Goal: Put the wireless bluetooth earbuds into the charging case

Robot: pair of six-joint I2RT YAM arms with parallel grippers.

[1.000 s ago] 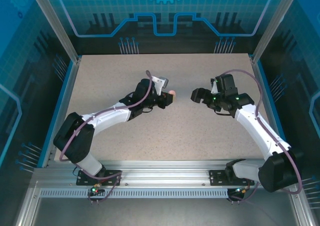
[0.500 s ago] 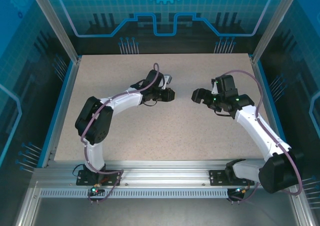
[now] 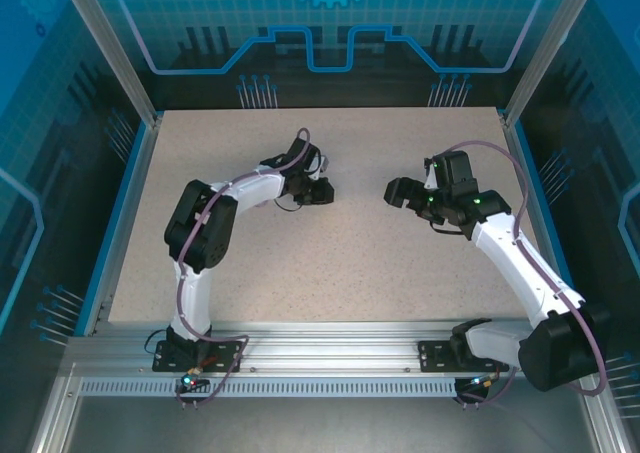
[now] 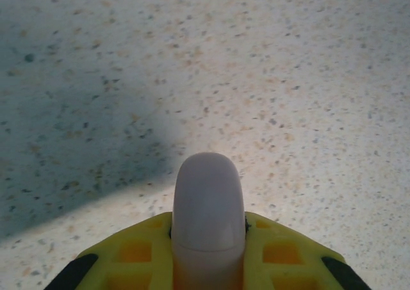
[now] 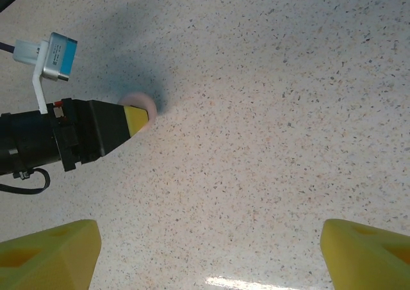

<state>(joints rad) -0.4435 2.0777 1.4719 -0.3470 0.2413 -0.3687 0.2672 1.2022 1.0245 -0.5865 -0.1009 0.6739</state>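
Pale pink case [image 4: 207,207] (rounded, seamed) in left end effector [image 5: 138,120]; right end effector [image 3: 394,192] wide.

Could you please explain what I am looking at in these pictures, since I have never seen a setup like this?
A robot's left arm and right arm are bolted at the near edge of a speckled table. One picture looks down from above; the other two come from cameras on each wrist. The left gripper is shut on a pale pink rounded object, possibly a charging case; its yellow fingers clamp both sides. The right gripper stands open and holds nothing, facing the left one.
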